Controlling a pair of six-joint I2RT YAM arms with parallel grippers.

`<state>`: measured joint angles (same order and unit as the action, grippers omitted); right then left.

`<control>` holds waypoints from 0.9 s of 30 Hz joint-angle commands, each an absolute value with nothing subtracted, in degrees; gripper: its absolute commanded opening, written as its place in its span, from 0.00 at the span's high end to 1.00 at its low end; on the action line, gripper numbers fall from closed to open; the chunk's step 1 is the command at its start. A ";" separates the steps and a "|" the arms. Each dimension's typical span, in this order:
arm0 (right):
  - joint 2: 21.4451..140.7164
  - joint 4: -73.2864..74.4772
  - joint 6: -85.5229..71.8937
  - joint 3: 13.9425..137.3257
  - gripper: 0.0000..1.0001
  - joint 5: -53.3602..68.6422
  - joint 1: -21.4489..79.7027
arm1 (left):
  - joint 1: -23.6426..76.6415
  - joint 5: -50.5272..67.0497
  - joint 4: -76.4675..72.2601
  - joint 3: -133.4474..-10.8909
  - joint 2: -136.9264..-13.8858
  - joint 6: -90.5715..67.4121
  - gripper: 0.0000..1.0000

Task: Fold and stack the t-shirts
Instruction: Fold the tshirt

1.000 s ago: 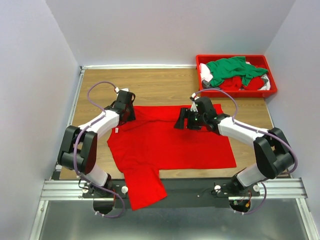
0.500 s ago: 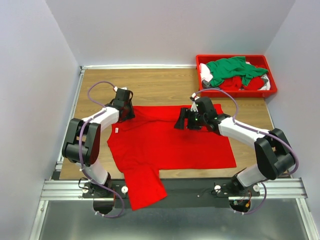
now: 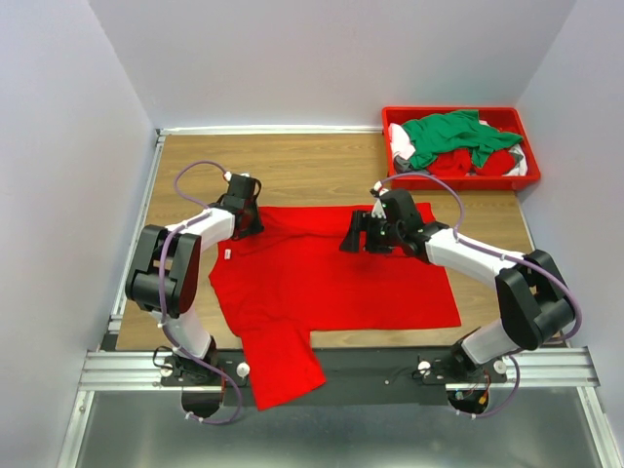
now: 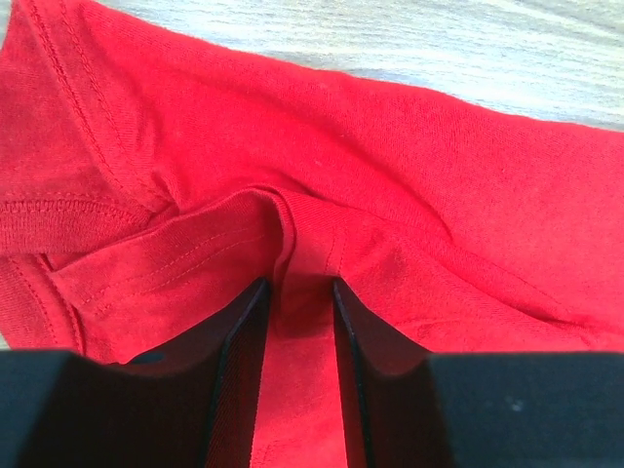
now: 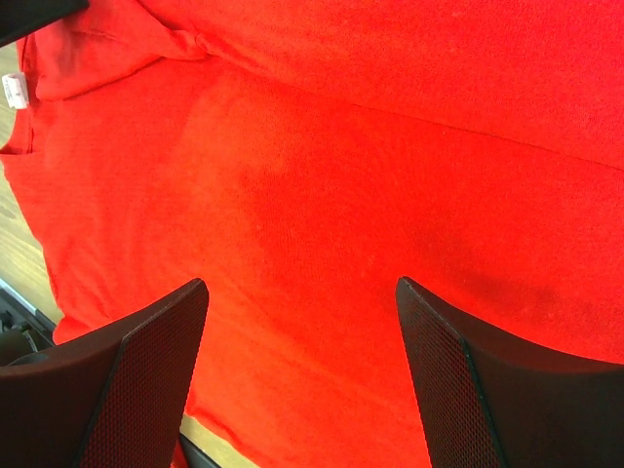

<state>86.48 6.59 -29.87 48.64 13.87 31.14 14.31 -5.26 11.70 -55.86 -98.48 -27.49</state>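
Note:
A red t-shirt [image 3: 331,283] lies spread on the wooden table, one sleeve hanging over the near edge. My left gripper [image 3: 250,220] sits at the shirt's far left corner; in the left wrist view [image 4: 298,292] its jaws are nearly closed on a pinched ridge of red cloth [image 4: 302,253]. My right gripper [image 3: 357,238] hovers over the shirt's far middle, jaws wide open and empty, with flat red cloth [image 5: 322,214] beneath it. More t-shirts, green [image 3: 453,135], red and white, lie piled in the bin.
A red plastic bin [image 3: 526,178] stands at the table's far right corner. Bare wood [image 3: 312,171] lies beyond the shirt. A metal rail [image 3: 341,369] runs along the near edge. White walls enclose the table.
The left arm's elbow has shifted a little to the right and its gripper stays at the shirt's corner. The right arm and the shirt have not visibly moved.

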 commanded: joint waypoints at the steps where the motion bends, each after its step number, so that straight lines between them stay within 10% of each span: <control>1: 87.28 7.82 -28.65 48.69 0.15 13.36 31.46 | 14.33 -3.60 11.60 -55.55 -98.97 -27.60 0.71; 11: 86.84 7.82 -28.92 48.61 0.15 13.45 31.46 | 14.41 -2.29 13.44 -54.49 -90.44 -28.04 1.00; 27: 85.08 7.91 -28.65 47.73 0.15 14.15 31.55 | 22.85 6.42 13.45 -42.29 -69.37 -45.77 1.00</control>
<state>86.43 6.68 -29.82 48.64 13.89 31.14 21.26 3.64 13.43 -44.21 -74.06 -38.11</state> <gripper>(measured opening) 0.846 0.008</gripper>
